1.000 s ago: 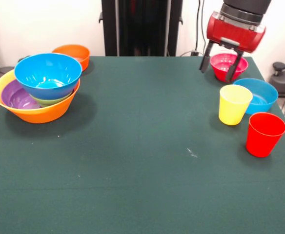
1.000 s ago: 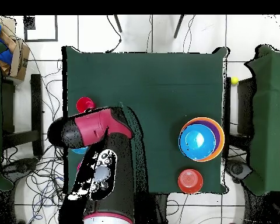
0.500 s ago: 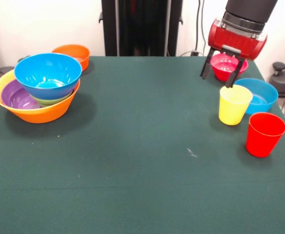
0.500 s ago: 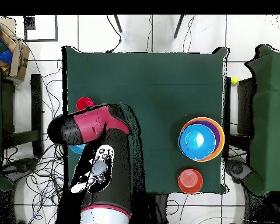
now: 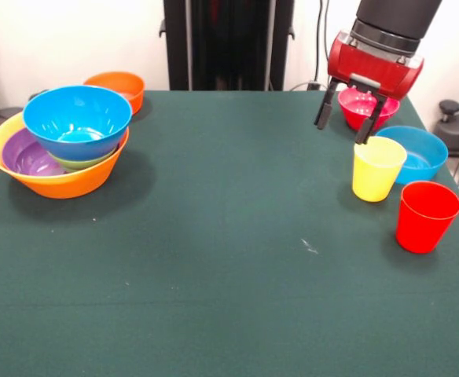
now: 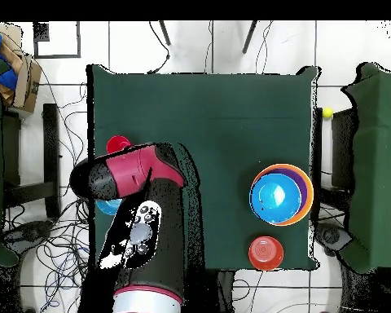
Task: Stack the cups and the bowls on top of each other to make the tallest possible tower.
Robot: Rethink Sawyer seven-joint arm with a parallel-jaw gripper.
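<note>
1. Front view: the gripper (image 5: 343, 123) hung above the table (image 5: 214, 259) at the right rear, its two dark fingers (image 5: 323, 110) spread apart with nothing between them.
2. Front view: the pink-red bowl (image 5: 369, 106) sat behind the gripper, partly hidden by the fingers and the red gripper body.
3. Front view: the yellow cup (image 5: 377, 168) stood upright just below the gripper, nearly touching the loose blue bowl (image 5: 415, 151) to its right. The red cup (image 5: 426, 215) stood upright in front of that bowl, near the yellow cup.
4. Front view: the tower (image 5: 60, 141) stood at the left edge. A large yellow-orange bowl (image 5: 56, 182) formed the base; a purple bowl (image 5: 25, 155), a green rim (image 5: 84, 162) and a blue bowl (image 5: 76, 120) nested inside it.
5. Front view: a small orange bowl (image 5: 118, 88) sat behind the tower, apart from it.
6. Overhead view: the arm (image 6: 133, 212) covered the left edge of the table (image 6: 207, 114), hiding the yellow cup and most of the loose blue bowl (image 6: 107, 207). The red cup (image 6: 118, 146) showed beside it.
7. Overhead view: the tower (image 6: 281, 194) stood at the right side, the orange bowl (image 6: 265, 253) below it.
</note>
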